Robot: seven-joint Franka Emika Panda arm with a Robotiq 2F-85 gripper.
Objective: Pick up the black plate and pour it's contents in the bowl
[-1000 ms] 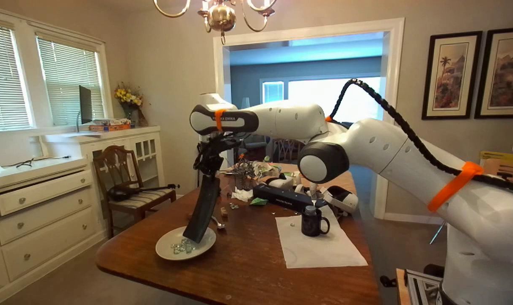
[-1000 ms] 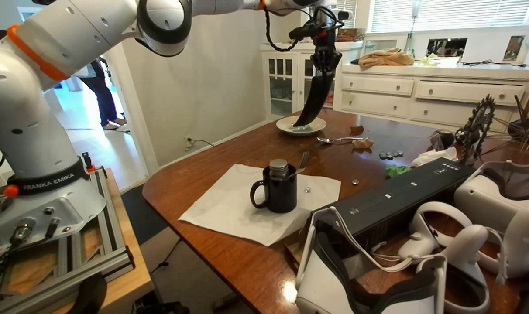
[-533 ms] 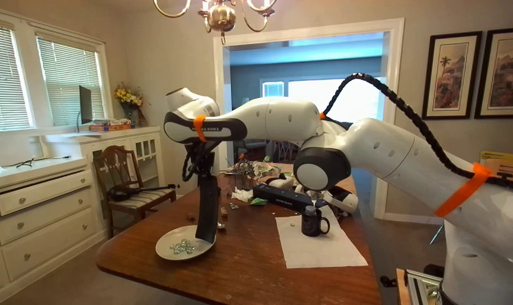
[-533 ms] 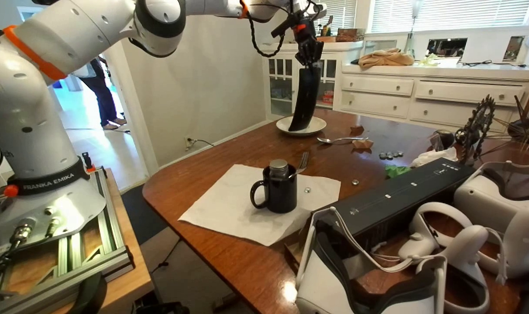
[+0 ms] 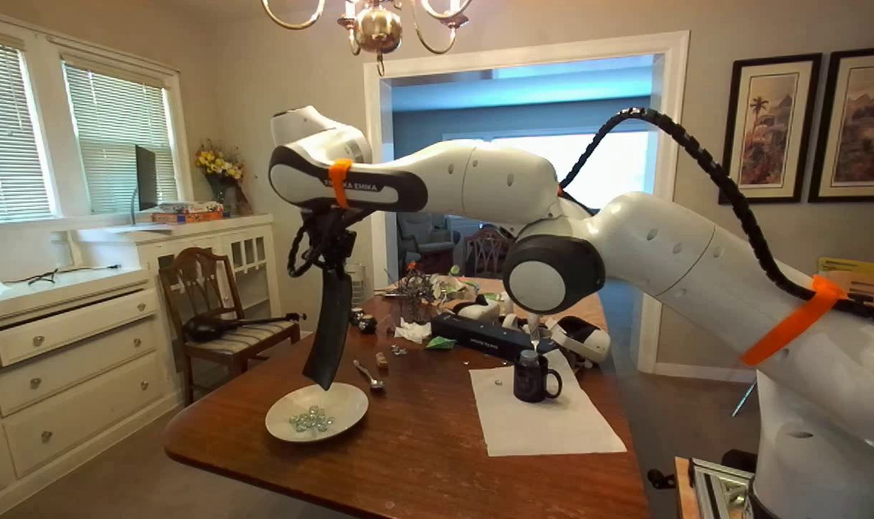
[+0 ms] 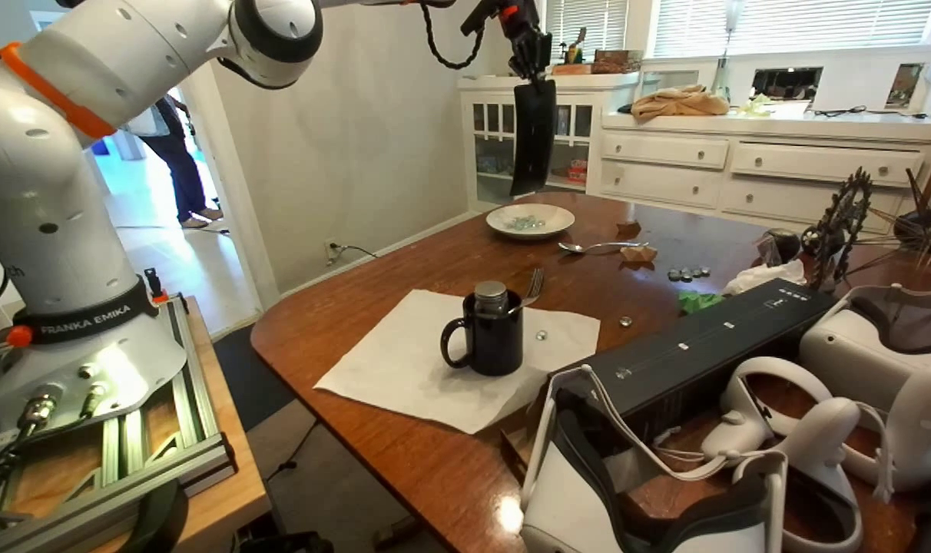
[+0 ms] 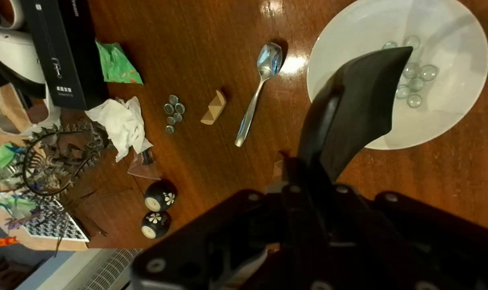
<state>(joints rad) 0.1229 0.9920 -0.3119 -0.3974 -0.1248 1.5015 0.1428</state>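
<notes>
Shut on one end of the black plate (image 5: 329,331), my gripper (image 5: 334,272) holds it nearly upright, its free end pointing down. That lower end hangs above the white bowl (image 5: 349,408), apart from it in both exterior views. Clear greenish glass bits, the contents (image 7: 416,83), lie in the bowl in a loose cluster, partly covered by the plate in the wrist view. No bits show on the visible faces of the plate. In the wrist view the dark fingers pinch the plate's near end, and their tips are hard to make out.
A spoon (image 7: 252,108) and a small tan piece (image 7: 215,108) lie beside the bowl. Several loose glass bits (image 7: 174,108) rest further off. A black mug (image 6: 494,338) with a fork stands on white paper (image 6: 404,369). A long black box (image 6: 711,330) and white headsets (image 6: 588,499) crowd one side.
The plate first swung closer to upright with its lower end down at the bowl. Then my gripper rose with it, lifting that end above the bowl and uncovering the bits inside.
</notes>
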